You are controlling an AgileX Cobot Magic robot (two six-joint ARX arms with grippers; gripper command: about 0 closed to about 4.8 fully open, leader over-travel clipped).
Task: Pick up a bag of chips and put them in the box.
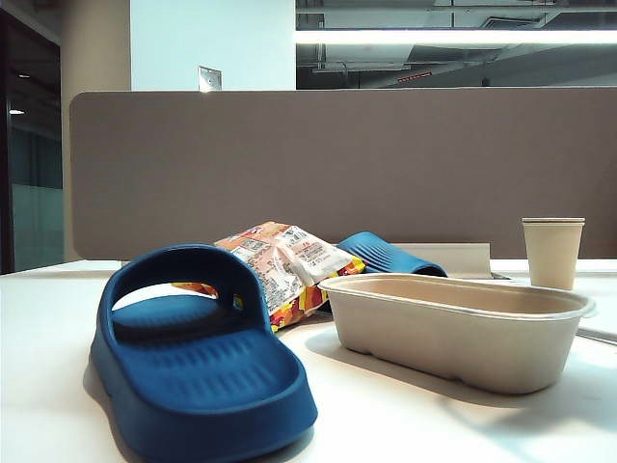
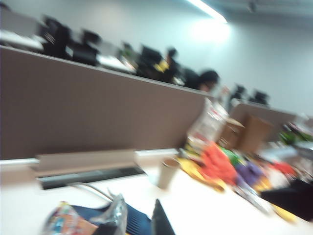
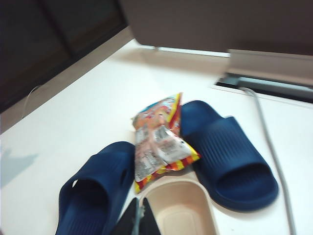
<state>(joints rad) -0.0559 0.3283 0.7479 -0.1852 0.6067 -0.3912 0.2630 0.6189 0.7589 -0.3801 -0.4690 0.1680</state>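
We begin at the right gripper [image 3: 141, 220]. In its wrist view the two dark fingertips stand almost together with only a sliver of light between them, and they hold nothing. It hangs above the table, over one end of the box [image 3: 178, 208], touching neither box nor anything else.

Just past that end of the box lies the bag [image 3: 159, 142], between the two blue slippers [image 3: 95, 191] [image 3: 225, 156]. A grey cable [image 3: 271, 147] runs along the table beyond the second slipper.

The left gripper [image 2: 139, 223] shows only at the edge of its badly blurred wrist view. We see two dark fingertips, a little apart, but we cannot tell whether they hold anything. A smear of the bag [image 2: 68, 223] sits near them, and the cup [image 2: 167, 172] stands farther off, towards the partition [image 2: 98, 112].

Neither gripper appears in the exterior view. Taking the box [image 1: 443, 342] as the centre of the dial there, the bag [image 1: 284, 265] is at ten o'clock, outside the box and just beside its rim, leaning on the strap of the near slipper [image 1: 198, 376], which fills eight to nine o'clock. The far slipper [image 1: 390, 256] peeps out at eleven o'clock behind the bag. The cup [image 1: 552, 251] stands upright at two o'clock, apart from the box. The box looks empty from this low angle. All rest on the white table [image 1: 48, 386] before the brown partition [image 1: 337, 164].
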